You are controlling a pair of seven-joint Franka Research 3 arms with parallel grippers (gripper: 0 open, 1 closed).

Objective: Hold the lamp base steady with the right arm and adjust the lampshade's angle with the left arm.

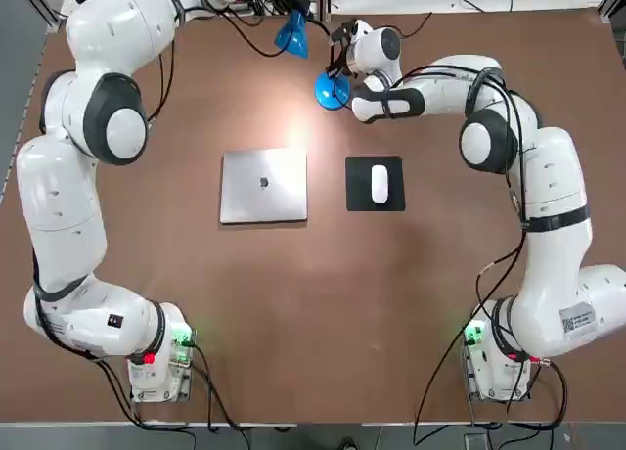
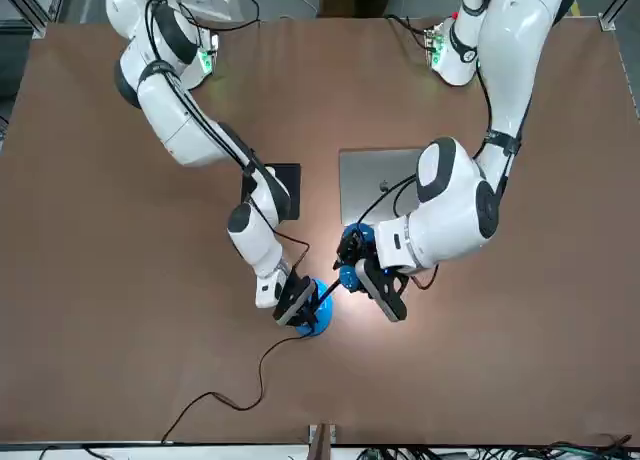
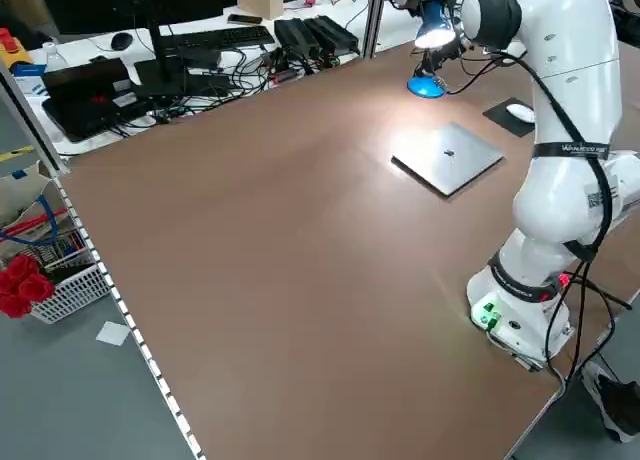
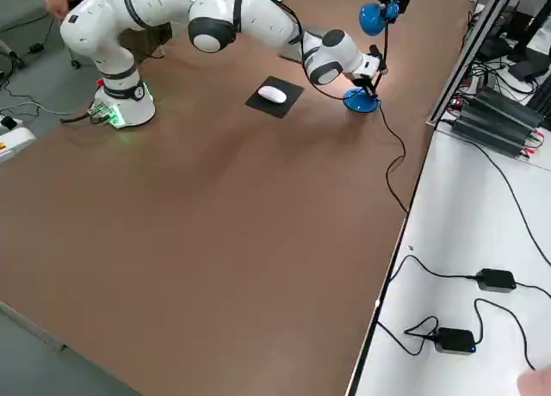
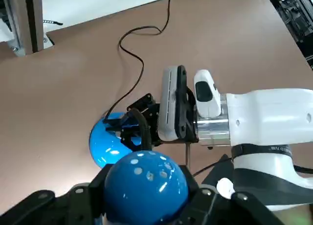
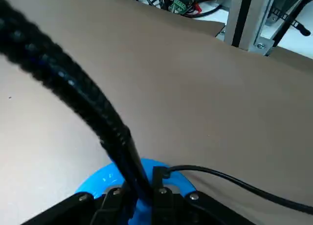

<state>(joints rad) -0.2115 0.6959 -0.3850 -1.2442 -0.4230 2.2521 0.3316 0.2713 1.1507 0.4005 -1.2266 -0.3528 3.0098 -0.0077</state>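
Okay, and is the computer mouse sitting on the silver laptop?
No, the mouse rests on the black pad, beside the laptop.

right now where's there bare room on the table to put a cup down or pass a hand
Bare tabletop stretches between the laptop and the left arm, and below the laptop and mouse pad toward the arm bases. It's crowded around the lamp base and lampshade, where both arms meet.
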